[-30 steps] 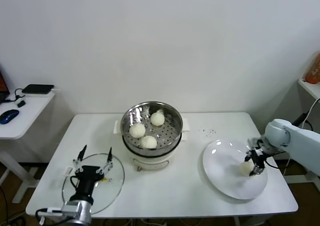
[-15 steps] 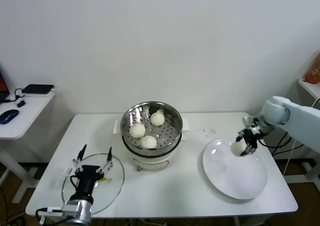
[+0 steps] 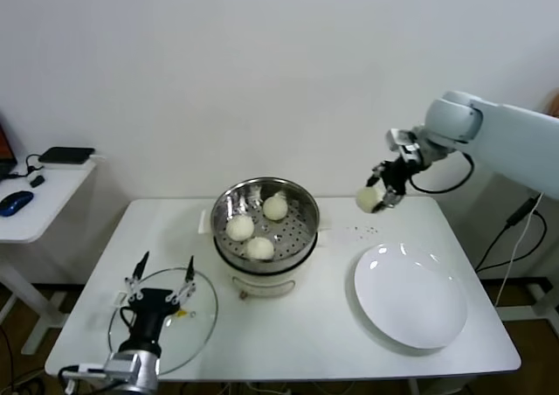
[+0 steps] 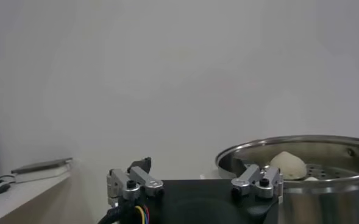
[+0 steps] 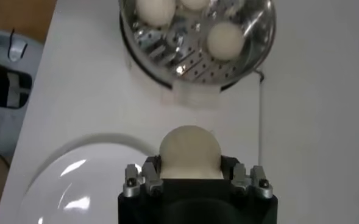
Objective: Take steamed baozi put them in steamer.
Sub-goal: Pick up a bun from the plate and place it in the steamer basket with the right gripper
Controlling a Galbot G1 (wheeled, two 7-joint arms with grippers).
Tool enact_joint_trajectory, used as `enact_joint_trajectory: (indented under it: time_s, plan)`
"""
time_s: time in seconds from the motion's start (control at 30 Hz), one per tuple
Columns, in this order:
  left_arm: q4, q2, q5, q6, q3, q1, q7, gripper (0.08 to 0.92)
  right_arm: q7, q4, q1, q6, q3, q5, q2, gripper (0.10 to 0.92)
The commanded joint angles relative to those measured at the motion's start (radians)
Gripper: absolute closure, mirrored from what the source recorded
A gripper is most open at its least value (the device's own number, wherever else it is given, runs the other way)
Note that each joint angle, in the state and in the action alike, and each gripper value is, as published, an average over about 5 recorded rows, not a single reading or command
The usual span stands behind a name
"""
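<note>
So your worktop (image 3: pixel 332 325) carries the steamer (image 3: pixel 265 229) (three baozi (image 3: pixel 258 248) inside) beside a bare white plate (image 3: pixel 410 299). Your right pincer (image 3: pixel 381 194) hangs in the air between steamer and plate, clamped on the fourth baozi (image 3: pixel 367 200). Left pincer (image 3: pixel 162 283) sits spread wide over the glass lid (image 3: pixel 203 325).

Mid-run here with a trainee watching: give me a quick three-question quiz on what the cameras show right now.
1. How many buns lie in the steamer?
2. True or false: the right gripper holds a bun in the air, between the plate and the steamer.
3. What lies under the left gripper: A plate, B glass lid, C mouse?

Key: 1. Three. 2. True. 3. B.
</note>
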Motion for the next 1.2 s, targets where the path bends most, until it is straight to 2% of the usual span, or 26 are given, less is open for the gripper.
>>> enact_joint_trajectory:
  time_s: [0.03, 0.53, 1.2]
  plan:
    - [-0.005, 0.003, -0.011, -0.003, -0.010, 0.002, 0.001, 0.177, 0.042, -0.047, 0.095, -0.059, -0.033, 0.209, 0.222, 0.389]
    - [-0.017, 0.017, -0.037, -0.004, -0.036, 0.012, 0.002, 0.177, 0.073, -0.181, -0.101, -0.082, 0.027, 0.117, 0.462, 0.381]
    - [-0.004, 0.020, -0.037, -0.004, -0.039, 0.012, 0.003, 0.177, 0.083, -0.207, -0.241, -0.076, 0.022, 0.019, 0.439, 0.381]
